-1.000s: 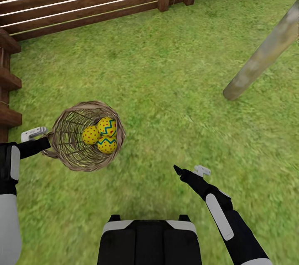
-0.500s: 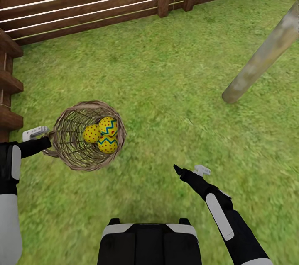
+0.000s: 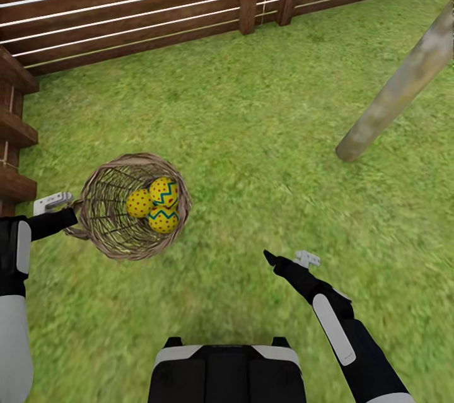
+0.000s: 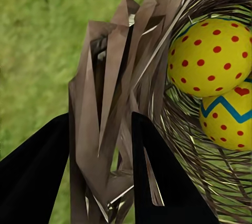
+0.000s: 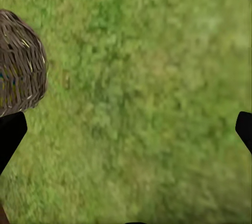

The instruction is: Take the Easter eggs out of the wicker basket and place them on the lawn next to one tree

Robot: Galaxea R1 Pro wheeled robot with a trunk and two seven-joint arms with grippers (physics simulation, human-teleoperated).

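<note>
Basket: wicker basket (image 3: pixel 129 206) gripped at its braided rim by the left gripper (image 4: pixel 100 145), fingers closed on the weave.
Eggs: three Easter eggs (image 3: pixel 153 204) lie inside, just beyond the left gripper, touching one another.
Right gripper (image 3: pixel 272 260): jaws spread wide, holding nothing, over the lawn (image 3: pixel 252 113).
Tree (image 3: pixel 394 93): trunk well beyond the right gripper, leaning in head view.
Fence (image 3: pixel 126 5): far edge.

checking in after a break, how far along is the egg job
Done: no eggs out; all three Easter eggs sit in the wicker basket. In hand: left tool grips the basket rim, right tool open. Left: set eggs on the lawn by the tree.
</note>
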